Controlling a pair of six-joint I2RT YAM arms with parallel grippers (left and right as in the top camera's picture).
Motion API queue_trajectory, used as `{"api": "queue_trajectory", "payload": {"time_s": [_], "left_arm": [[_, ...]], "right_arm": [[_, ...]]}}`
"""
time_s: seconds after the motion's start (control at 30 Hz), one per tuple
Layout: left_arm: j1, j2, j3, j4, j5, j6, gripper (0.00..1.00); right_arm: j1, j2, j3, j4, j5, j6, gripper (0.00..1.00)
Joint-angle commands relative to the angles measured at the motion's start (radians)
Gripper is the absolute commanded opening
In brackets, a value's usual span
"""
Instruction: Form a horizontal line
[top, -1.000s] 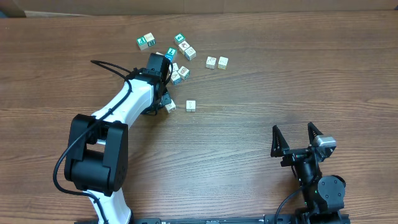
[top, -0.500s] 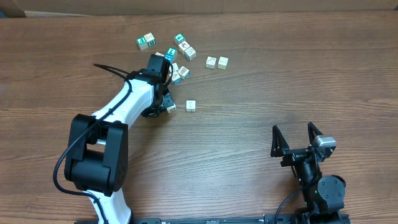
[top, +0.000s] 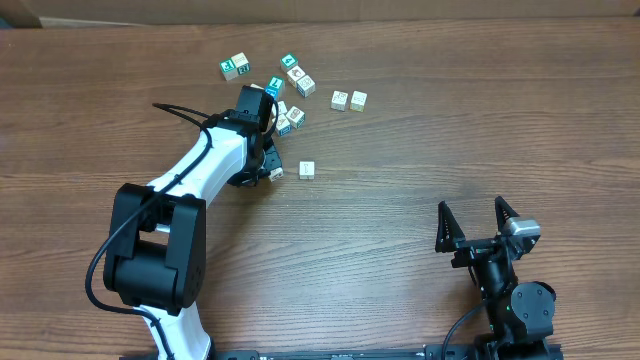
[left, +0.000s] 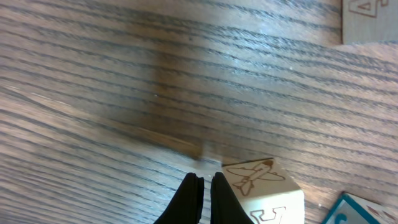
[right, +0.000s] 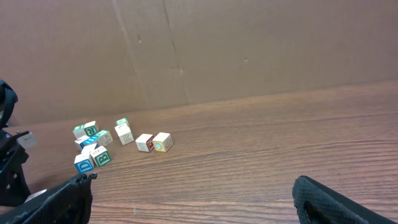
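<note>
My left gripper (top: 268, 168) is shut and empty, with its tips low over the table (left: 204, 185). A pale wooden cube with an airplane drawing (left: 264, 186) touches the outer side of its right finger; it also shows in the overhead view (top: 275, 173). A second lone pale cube (top: 307, 170) lies a little to the right, apart from it (left: 368, 20). Two pale cubes (top: 349, 100) stand slightly apart in a short horizontal row farther back; one shows a red face in the right wrist view (right: 153, 142). My right gripper (top: 478, 224) is open and empty (right: 199, 205), far from the cubes.
A loose cluster of teal-and-white cubes (top: 287, 92) lies just behind my left gripper, with a pair (top: 235, 67) at its far left. A teal cube edge (left: 364, 211) shows close by the airplane cube. A cardboard wall (right: 205, 50) stands behind the table.
My left arm has shifted slightly to the right, and the airplane cube beside its fingers has edged a little with it. The right arm has not moved.
</note>
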Motion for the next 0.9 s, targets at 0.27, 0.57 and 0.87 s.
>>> {"api": "queue_trajectory", "payload": {"time_s": [0.27,0.57,0.87], "left_arm": [[-0.01,0.007,-0.01,0.01,0.03,0.013,0.04],[-0.01,0.007,-0.01,0.01,0.043,0.031,0.04],[-0.01,0.007,-0.01,0.01,0.046,0.039,0.04]], "right_arm": [[-0.005,-0.008,-0.01,0.006,0.006,-0.004,1.0],[-0.005,-0.008,-0.01,0.006,0.006,-0.005,1.0],[-0.005,-0.008,-0.01,0.006,0.006,-0.004,1.0]]}}
